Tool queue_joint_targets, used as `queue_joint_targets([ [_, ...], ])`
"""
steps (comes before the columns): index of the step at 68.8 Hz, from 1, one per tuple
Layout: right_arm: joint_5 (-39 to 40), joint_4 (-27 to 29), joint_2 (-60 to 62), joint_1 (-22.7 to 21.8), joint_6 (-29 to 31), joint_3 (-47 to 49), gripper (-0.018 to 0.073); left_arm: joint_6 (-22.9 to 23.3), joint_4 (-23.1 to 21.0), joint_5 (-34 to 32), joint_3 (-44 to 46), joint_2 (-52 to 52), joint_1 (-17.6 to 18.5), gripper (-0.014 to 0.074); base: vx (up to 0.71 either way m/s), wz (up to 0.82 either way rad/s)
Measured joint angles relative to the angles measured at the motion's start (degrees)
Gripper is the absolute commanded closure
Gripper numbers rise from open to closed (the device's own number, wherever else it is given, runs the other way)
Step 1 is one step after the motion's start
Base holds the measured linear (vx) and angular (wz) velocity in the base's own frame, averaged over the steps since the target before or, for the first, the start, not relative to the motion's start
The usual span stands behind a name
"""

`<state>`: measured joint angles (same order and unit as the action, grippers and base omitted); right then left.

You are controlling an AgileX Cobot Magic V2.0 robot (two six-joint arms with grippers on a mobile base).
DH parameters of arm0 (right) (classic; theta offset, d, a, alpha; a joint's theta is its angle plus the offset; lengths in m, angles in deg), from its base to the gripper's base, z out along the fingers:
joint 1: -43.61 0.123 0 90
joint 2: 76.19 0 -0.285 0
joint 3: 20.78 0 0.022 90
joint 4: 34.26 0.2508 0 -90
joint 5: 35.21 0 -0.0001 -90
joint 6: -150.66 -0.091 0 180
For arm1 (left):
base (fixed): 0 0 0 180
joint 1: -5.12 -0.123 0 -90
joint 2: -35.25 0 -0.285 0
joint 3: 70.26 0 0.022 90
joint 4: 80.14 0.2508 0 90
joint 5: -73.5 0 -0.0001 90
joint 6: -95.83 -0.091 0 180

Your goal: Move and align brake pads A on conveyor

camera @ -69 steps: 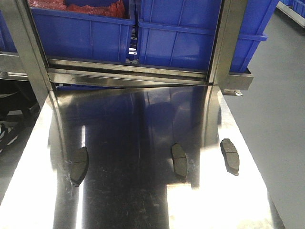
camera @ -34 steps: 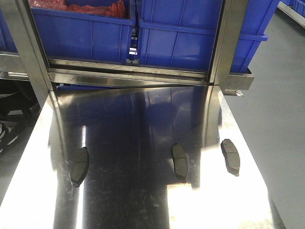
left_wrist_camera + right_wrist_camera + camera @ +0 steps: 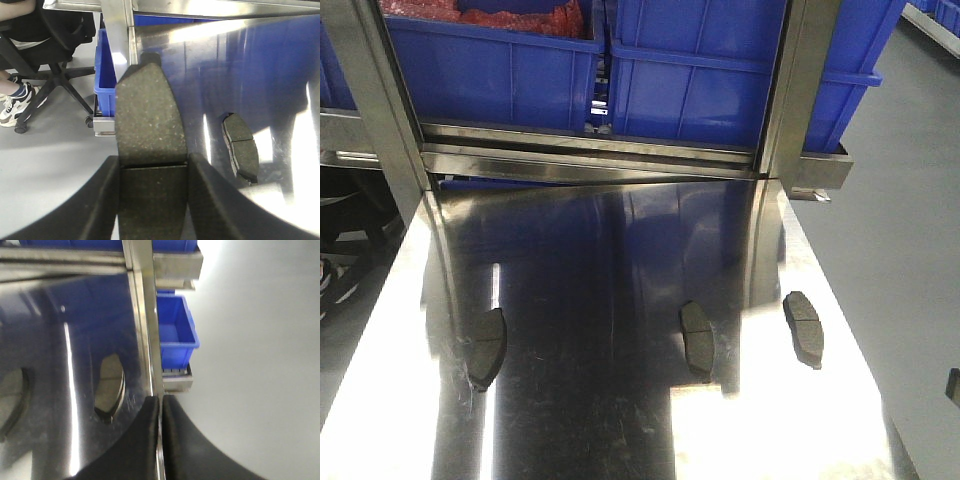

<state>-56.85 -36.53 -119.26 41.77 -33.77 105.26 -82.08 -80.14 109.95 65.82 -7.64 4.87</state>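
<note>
While the left gripper [image 3: 152,162] filled the near end of its wrist view, its jaws were clamped on the lower half of a brake pad [image 3: 148,107], groove level with the fingertips. That was a fourth pad, one the front view did not show! Past it, a second pad [image 3: 240,151] lay flat on the shiny steel tabletop [image 3: 280,75], with a blue bin [image 3: 103,70] and an office chair [image 3: 62,77] off the table's edge.

Over at the right gripper [image 3: 160,401], the jaws were slightly open, fingertip close to fingertip, above the table's right rim. A rim-side pad [image 3: 111,385] lay just inside that rim, with a small blue bin [image 3: 175,332] beyond.

Only the front view gave the whole spread. The left pad [image 3: 487,347], middle pad [image 3: 697,340] and right pad [image 3: 804,328] lay well apart in a rough row on the steel, with big blue crates [image 3: 700,90] at the back.
</note>
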Motion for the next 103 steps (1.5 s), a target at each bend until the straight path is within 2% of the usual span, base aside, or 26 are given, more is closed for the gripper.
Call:
queue_joint_targets([
  [6, -0.4, 0.0, -1.1, 0.0, 0.0, 0.0, 0.0311, 0.0, 0.0, 0.0, 0.0, 0.0, 0.0, 0.0519, 0.00, 0.00],
  [16, -0.5, 0.0, -1.3, 0.0, 0.0, 0.0, -0.0015, 0.0, 0.0, 0.0, 0.0, 0.0, 0.0, 0.0519, 0.00, 0.00],
  [23, -0.5, 0.0, -1.3, 0.0, 0.0, 0.1, -0.0167, 0.0, 0.0, 0.0, 0.0, 0.0, 0.0, 0.0519, 0.00, 0.00],
  [42, -1.5, 1.5, -4.1, 0.0, 0.1, 2.1, -0.0154, 0.0, 0.0, 0.0, 0.0, 0.0, 0.0, 0.0519, 0.00, 0.00],
  [60, -6.5, 1.5, -19.9, 0.0, 3.8, 14.0, -0.0129, 0.0, 0.0, 0.0, 0.0, 0.0, 0.0, 0.0519, 0.00, 0.00],
  [72, -7.6, 3.5, -31.9, 0.4, 5.8, 20.6, -0.0125, 0.0, 0.0, 0.0, 0.0, 0.0, 0.0, 0.0519, 0.00, 0.00],
  [93, -11.4, 4.4, -49.3, 9.5, 6.1, 30.3, -0.0104, 0.0, 0.0, 0.0, 0.0, 0.0, 0.0, 0.0519, 0.00, 0.00],
  [103, -15.1, 4.7, -58.1, 11.0, 4.4, 35.9, -0.0095, 0.0, 0.0, 0.0, 0.0, 0.0, 0.0, 0.0519, 0.00, 0.00],
])
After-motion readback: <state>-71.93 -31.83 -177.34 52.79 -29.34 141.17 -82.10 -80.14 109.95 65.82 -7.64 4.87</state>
